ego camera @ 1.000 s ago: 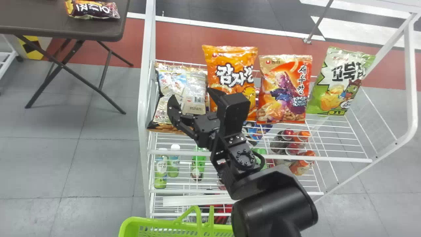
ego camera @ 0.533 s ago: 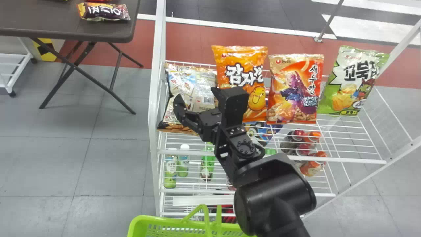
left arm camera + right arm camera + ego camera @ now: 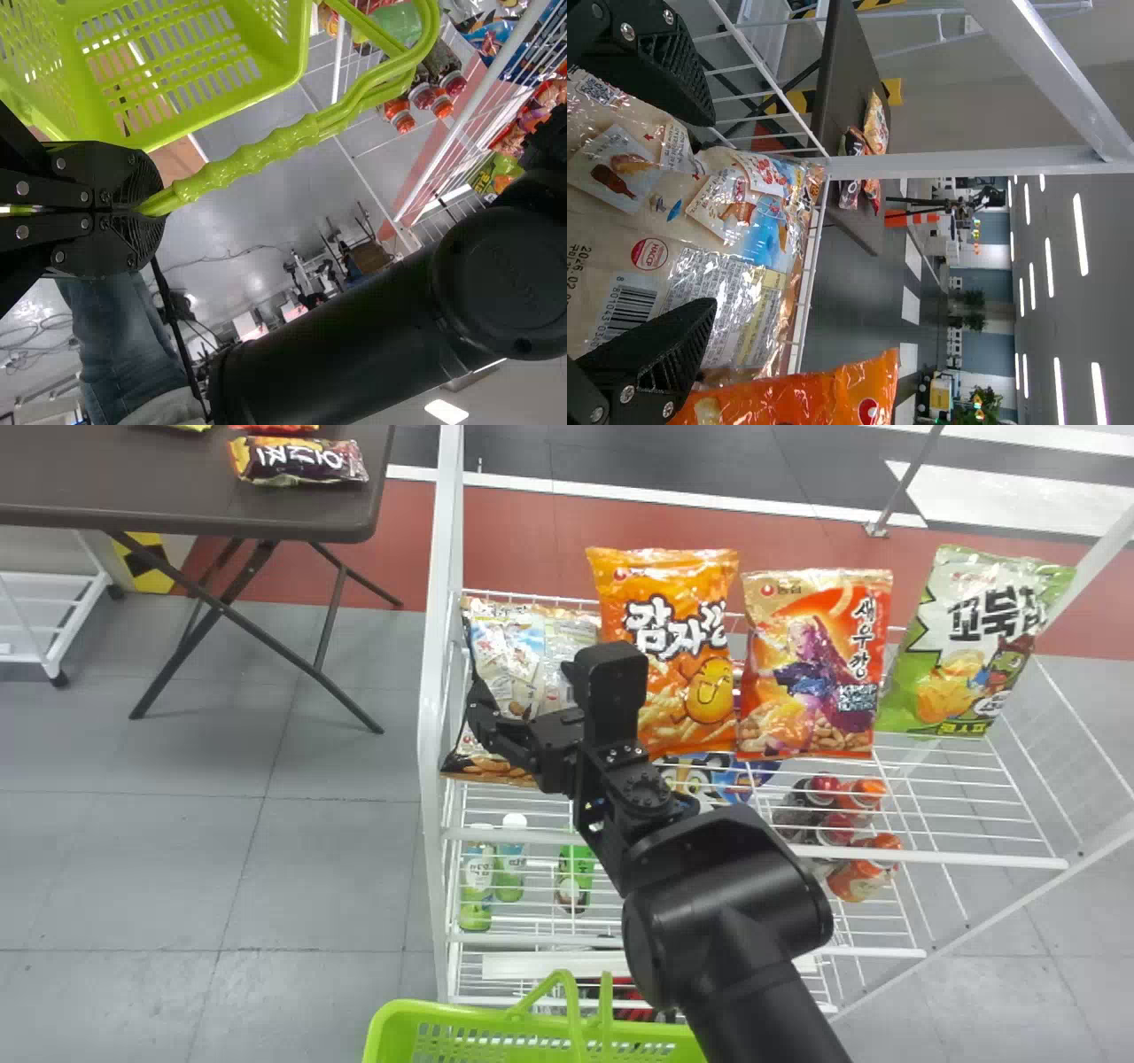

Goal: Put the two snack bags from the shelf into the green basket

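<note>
By my judging, I am standing near the start of this job, with my tally reading 0 of 2 bags delivered. The pale snack bag [image 3: 509,660] is leaning at the left end of the shelf [image 3: 930,858], and I am taking it as 1 of the 2 I am after. My right claw [image 3: 709,212] is gaping open, its fingers straddling that bag, so I am lining up a grasp rather than carrying anything. Whether either finger is touching the wrapper, I am not managing to tell.

Beside it the orange bag [image 3: 664,584] is standing, then the red-orange bag [image 3: 806,655] and the green bag [image 3: 966,638]; which one is counting as number 2, the views are not telling me.

Low in front of the shelf, the green basket [image 3: 443,1011] is hanging from my left claw [image 3: 152,211], which is clamping its handle [image 3: 248,158]. What I am facing, I think, is closing on the pale bag without snagging its orange neighbour, lowering it in, then repeating that 1 more time.
</note>
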